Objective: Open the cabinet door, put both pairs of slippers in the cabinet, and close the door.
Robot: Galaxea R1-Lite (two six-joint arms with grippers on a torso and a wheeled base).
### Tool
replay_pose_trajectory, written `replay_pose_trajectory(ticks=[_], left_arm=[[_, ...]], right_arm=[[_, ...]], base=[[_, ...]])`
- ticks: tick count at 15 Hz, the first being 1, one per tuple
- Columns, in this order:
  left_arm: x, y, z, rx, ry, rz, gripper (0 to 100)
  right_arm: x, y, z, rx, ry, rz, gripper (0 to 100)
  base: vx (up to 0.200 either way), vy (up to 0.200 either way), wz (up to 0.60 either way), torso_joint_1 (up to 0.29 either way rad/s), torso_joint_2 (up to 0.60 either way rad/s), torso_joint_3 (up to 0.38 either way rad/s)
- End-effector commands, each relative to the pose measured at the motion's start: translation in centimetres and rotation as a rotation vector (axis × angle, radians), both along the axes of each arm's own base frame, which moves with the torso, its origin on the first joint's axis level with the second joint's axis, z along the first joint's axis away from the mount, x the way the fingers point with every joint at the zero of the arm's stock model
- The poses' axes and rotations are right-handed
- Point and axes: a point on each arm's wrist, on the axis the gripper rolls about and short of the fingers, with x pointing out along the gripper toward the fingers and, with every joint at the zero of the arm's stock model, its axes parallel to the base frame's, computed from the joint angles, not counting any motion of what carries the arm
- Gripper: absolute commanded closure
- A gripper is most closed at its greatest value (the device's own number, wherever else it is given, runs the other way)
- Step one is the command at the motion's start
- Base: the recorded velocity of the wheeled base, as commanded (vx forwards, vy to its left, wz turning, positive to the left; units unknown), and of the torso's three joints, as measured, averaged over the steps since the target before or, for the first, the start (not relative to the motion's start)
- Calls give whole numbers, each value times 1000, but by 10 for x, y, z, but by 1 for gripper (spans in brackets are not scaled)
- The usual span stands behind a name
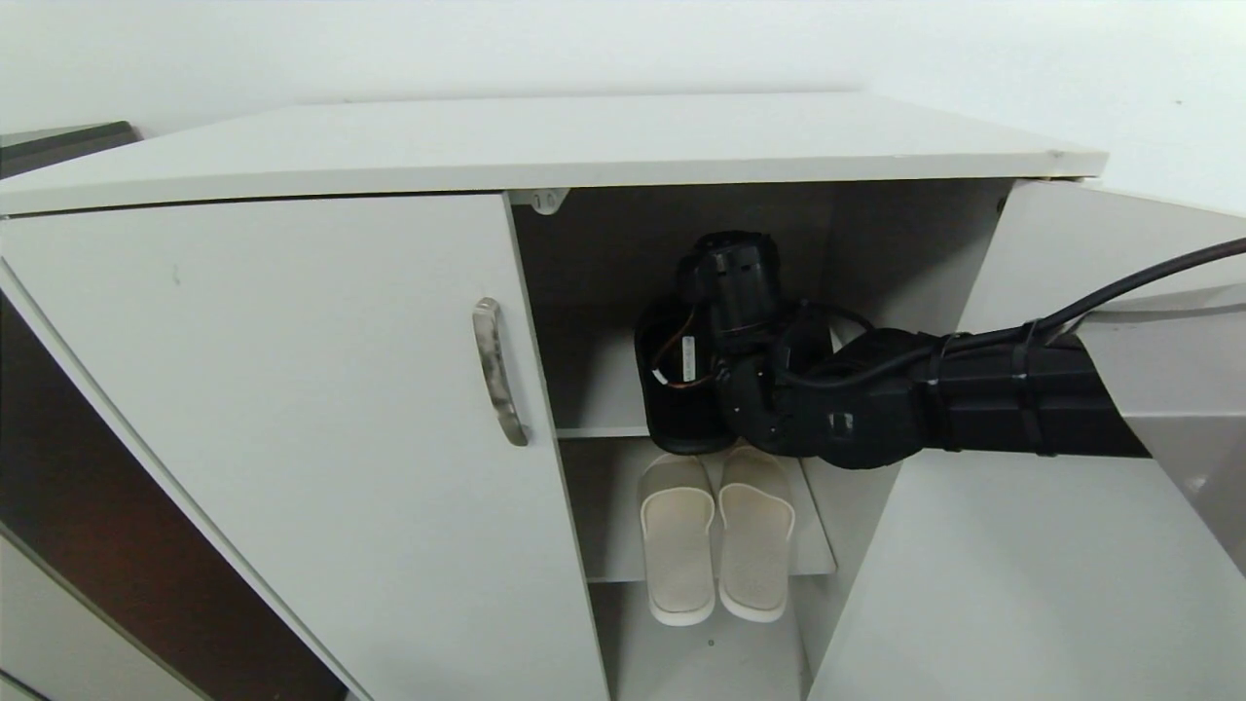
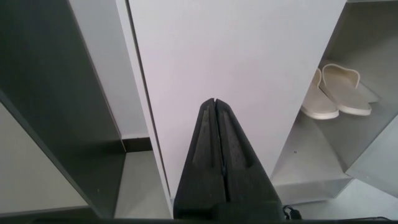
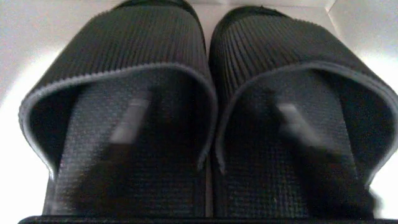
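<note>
Right gripper (image 3: pixel 211 121) is at the black slippers (image 1: pixel 675 404) on the cabinet's (image 1: pixel 545 146) upper shelf (image 1: pixel 602 429); it is not gripping them. Cream slippers (image 1: pixel 715 545) lie one shelf below. Left gripper (image 2: pixel 215 104), clenched, faces the closed left door (image 1: pixel 292 409)

We see the closed door (image 2: pixel 236 56) blocking straight ahead of our left gripper (image 2: pixel 215 104), with the open compartment (image 2: pixel 314 146) beside it passable.
</note>
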Motion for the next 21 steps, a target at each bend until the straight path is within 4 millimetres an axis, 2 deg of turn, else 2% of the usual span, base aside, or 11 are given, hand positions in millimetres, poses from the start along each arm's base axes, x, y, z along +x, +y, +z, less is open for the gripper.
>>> replay_pose_trajectory(ticks=[1, 5, 7, 9, 10, 13, 21], left_arm=[[0, 0, 0, 0, 0, 0, 100], [0, 0, 0, 0, 0, 0, 100], [0, 0, 0, 0, 0, 0, 100], [0, 0, 0, 0, 0, 1, 100], [0, 0, 0, 0, 0, 0, 100], [0, 0, 0, 0, 0, 0, 100], [0, 0, 0, -2, 0, 1, 100]], right_arm=[[-12, -3, 11, 10, -10, 12, 0], [-53, -15, 27, 14, -15, 34, 0], [-74, -19, 27, 11, 0, 63, 0], [-112, -28, 26, 26, 11, 129, 0], [-125, -31, 27, 35, 3, 159, 100], [-148, -47, 24, 53, -12, 200, 100], [-149, -45, 21, 44, -10, 213, 100]], base=[[0, 0, 0, 0, 0, 0], [0, 0, 0, 0, 0, 0], [0, 0, 0, 0, 0, 0], [0, 0, 0, 0, 0, 0], [0, 0, 0, 0, 0, 0], [0, 0, 0, 0, 0, 0], [0, 0, 0, 0, 0, 0]])
